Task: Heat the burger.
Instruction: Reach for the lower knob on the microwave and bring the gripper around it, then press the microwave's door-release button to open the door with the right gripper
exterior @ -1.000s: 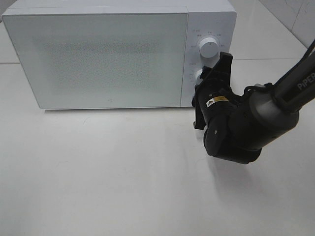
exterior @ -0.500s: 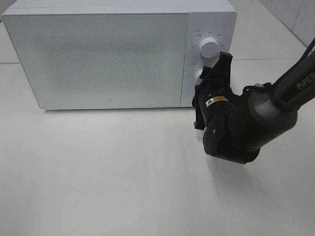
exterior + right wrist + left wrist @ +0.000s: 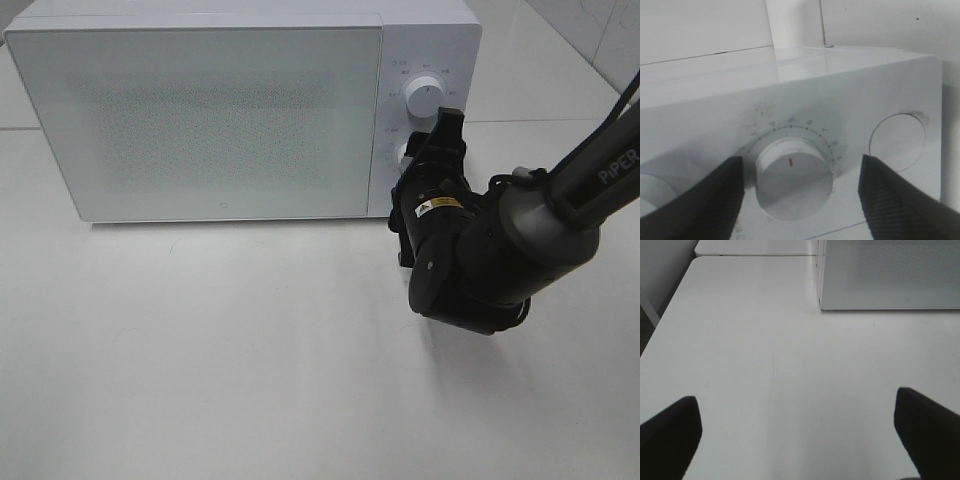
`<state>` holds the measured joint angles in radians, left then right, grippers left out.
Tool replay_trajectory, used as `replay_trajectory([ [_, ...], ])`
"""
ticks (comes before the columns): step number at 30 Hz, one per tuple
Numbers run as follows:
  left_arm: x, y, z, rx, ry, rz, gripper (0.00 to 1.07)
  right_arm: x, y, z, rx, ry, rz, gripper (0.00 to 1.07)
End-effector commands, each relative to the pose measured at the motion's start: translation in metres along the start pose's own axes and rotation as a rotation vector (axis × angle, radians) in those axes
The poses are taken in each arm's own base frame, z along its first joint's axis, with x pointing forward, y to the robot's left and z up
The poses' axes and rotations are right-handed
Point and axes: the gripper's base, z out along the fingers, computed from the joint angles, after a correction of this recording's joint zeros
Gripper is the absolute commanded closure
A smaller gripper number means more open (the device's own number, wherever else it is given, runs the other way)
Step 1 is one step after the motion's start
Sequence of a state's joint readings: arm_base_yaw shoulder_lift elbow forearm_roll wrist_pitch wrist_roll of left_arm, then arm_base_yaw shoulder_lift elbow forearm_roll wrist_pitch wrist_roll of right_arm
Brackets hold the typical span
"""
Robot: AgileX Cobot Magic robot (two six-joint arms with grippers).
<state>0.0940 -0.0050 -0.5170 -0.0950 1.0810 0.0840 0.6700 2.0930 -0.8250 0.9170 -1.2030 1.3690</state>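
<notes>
A white box-shaped microwave oven (image 3: 200,120) with a frosted, speckled door stands on the far part of the white tabletop (image 3: 250,350), reaching from the far left corner to past the middle. Its door is shut. The burger shows in no view, and with the door closed and frosted I cannot tell where it is.

The control panel at the oven's right end carries two round white dials, one above the other. The upper white dial (image 3: 423,97) is in plain sight. The lower white dial (image 3: 404,152) is partly hidden by the black right gripper (image 3: 440,135), which reaches in from the right edge of the tabletop and points at the panel. In the right wrist view its two black ribbed fingers (image 3: 895,200) stand on either side of the lower dial (image 3: 794,185), a clear gap showing between each finger and the dial, so the jaws are apart and grip nothing. The dial bears a short red line (image 3: 790,161), and small numerals ring it. A plain round outline (image 3: 896,140) lies in the panel just beside the dial.

The left gripper (image 3: 797,432) hangs over bare tabletop near the oven's front left corner, its dark fingers (image 3: 670,435) spread wide with nothing between them.
</notes>
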Motion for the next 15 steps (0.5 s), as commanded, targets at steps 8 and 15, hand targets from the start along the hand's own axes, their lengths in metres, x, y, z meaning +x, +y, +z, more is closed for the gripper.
replay_trajectory([
  [8,0.000,0.000,-0.001,-0.001,-0.020,-0.002,0.09,-0.008,0.028,-0.016,-0.200,0.042,-0.167,0.37],
  [15,0.000,0.000,-0.001,-0.001,-0.020,-0.002,0.09,-0.019,0.019,-0.035,-0.065,0.136,-0.301,0.37],
])
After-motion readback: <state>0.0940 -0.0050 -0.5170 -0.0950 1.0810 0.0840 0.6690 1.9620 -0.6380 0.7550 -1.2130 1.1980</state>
